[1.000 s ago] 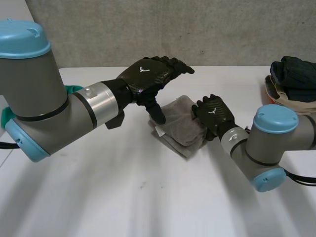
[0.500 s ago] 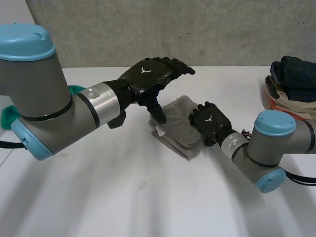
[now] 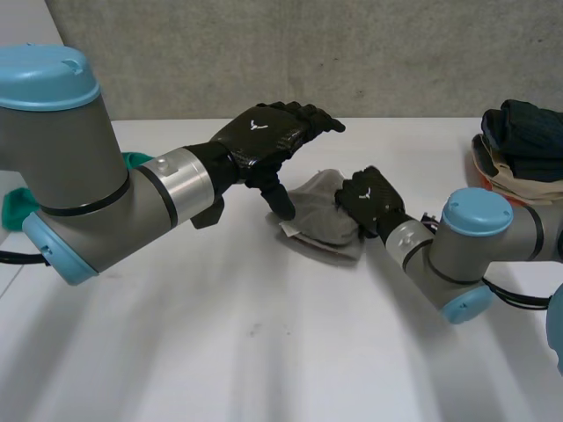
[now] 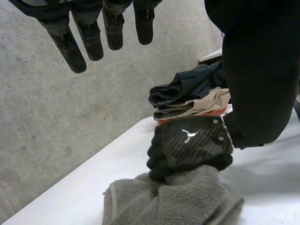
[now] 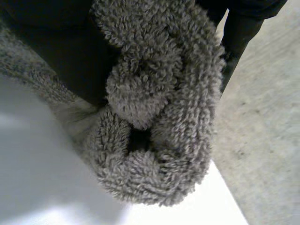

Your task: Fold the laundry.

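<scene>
A small grey towel (image 3: pixel 318 217) lies folded and bunched in the middle of the white table (image 3: pixel 264 352). My right hand (image 3: pixel 369 199) is on its right side, fingers curled into the cloth. In the right wrist view the towel (image 5: pixel 159 117) is rolled up thick against the palm (image 5: pixel 56 51). My left hand (image 3: pixel 268 136) hovers over the towel's left end with fingers straight and thumb pointing down near the cloth. In the left wrist view the straight fingers (image 4: pixel 89 33) hang above my right hand (image 4: pixel 192 145), which grips the towel (image 4: pixel 173 201).
A pile of folded clothes (image 3: pixel 521 149) sits at the table's right edge, also in the left wrist view as dark and beige folded clothes (image 4: pixel 192 93). A green thing (image 3: pixel 132 160) lies behind my left arm. A concrete wall (image 3: pixel 396 53) backs the table.
My right hand has curled shut into the towel's right side and bunched it up; the towel has drawn together and shifted a little. My left hand has stayed in place.
</scene>
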Action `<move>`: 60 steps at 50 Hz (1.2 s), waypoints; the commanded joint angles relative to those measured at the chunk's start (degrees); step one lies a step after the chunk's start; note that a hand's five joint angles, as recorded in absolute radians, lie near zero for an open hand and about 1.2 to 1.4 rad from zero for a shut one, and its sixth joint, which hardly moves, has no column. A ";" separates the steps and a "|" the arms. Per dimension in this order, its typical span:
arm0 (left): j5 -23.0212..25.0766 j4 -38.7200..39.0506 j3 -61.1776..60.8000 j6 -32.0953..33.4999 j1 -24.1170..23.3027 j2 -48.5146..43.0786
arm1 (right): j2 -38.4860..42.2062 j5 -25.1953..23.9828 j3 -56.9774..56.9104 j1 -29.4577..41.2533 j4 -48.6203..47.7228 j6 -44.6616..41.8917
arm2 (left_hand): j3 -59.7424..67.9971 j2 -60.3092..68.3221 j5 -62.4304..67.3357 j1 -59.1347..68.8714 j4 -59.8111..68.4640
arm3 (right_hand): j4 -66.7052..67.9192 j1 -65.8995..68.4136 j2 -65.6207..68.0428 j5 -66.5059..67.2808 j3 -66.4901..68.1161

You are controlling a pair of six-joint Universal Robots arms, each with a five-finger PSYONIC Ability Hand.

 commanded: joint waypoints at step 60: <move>-0.09 0.09 1.32 -0.97 -2.63 5.81 | -23.35 2.35 -11.93 -43.46 19.79 12.38 | -1.13 -0.88 -1.88 -0.06 -0.77 | -57.30 -48.27 -55.59 -52.44 -55.73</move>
